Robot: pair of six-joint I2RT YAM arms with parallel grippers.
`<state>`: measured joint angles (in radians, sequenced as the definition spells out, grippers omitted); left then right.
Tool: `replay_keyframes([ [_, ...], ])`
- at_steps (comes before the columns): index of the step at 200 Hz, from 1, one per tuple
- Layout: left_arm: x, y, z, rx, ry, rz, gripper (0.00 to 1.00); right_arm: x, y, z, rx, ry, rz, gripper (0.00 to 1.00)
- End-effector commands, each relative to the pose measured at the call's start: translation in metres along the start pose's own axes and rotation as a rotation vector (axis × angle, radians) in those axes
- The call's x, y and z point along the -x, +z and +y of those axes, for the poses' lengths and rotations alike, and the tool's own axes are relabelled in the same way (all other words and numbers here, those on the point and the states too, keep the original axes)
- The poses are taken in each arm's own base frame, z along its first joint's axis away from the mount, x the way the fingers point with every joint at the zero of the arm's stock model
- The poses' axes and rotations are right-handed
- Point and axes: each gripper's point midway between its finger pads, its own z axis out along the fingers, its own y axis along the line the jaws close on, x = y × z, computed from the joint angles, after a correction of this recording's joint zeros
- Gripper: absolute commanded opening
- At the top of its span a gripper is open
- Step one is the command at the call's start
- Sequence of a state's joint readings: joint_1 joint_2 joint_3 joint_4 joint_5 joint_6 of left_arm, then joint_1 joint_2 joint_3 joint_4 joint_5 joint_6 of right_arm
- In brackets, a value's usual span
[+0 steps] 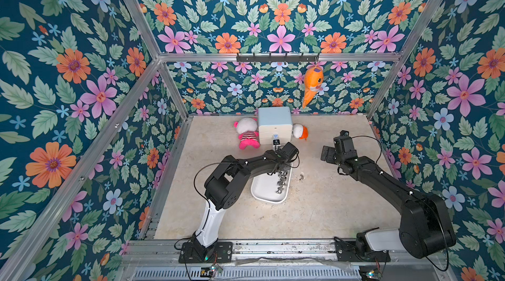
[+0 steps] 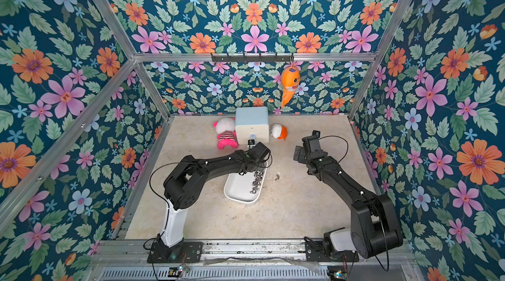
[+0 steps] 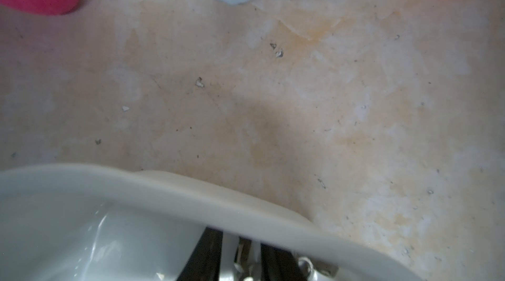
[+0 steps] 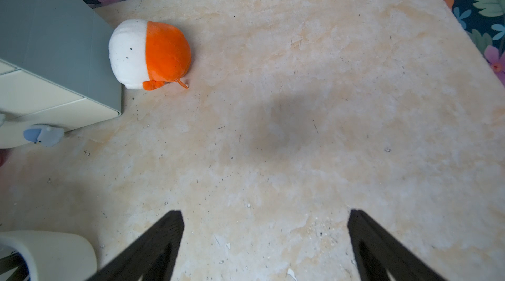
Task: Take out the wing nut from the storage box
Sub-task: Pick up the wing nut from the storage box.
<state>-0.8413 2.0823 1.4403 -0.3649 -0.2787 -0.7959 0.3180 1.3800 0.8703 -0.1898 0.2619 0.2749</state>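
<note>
The storage box [image 1: 269, 200] [image 2: 240, 199] is a shallow white tray at mid-table, with several metal wing nuts [image 1: 281, 181] along its right side. My left gripper [image 3: 241, 255] reaches down inside the box at its far end, just behind the rim [image 3: 191, 192]. Its black fingers [image 3: 210, 252] stand close together with a metal wing nut [image 3: 243, 251] between them. One loose wing nut [image 1: 301, 176] [image 2: 277, 176] lies on the table right of the box. My right gripper [image 4: 266, 212] hangs open over bare table, to the right of the box.
A white drawer cabinet [image 1: 274, 125] stands at the back. A pink plush [image 1: 247, 133] lies to its left and an orange-white plush [image 4: 149, 54] to its right. An orange fish toy [image 1: 313, 83] hangs from the rear hook rail. Floral walls close in three sides.
</note>
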Motion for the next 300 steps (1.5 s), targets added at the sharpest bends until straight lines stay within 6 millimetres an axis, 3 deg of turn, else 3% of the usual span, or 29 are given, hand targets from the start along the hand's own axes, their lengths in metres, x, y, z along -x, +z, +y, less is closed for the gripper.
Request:
replay_keyframes([
  [1, -0.001, 0.000, 0.004, 0.012, -0.011, 0.000, 0.30, 0.006, -0.002, 0.002, 0.010, 0.008, -0.014, 0.99],
  [119, -0.008, -0.002, 0.020, 0.054, -0.002, 0.003, 0.20, 0.002, 0.000, 0.003, 0.018, 0.011, -0.006, 0.99],
  [179, 0.000, -0.010, 0.020, 0.075, 0.032, -0.029, 0.27, 0.002, -0.001, 0.004, 0.020, 0.014, -0.008, 0.99],
  [300, -0.012, -0.006, 0.024, 0.087, 0.037, -0.005, 0.19, 0.002, -0.001, 0.004, 0.021, 0.015, -0.008, 0.99],
])
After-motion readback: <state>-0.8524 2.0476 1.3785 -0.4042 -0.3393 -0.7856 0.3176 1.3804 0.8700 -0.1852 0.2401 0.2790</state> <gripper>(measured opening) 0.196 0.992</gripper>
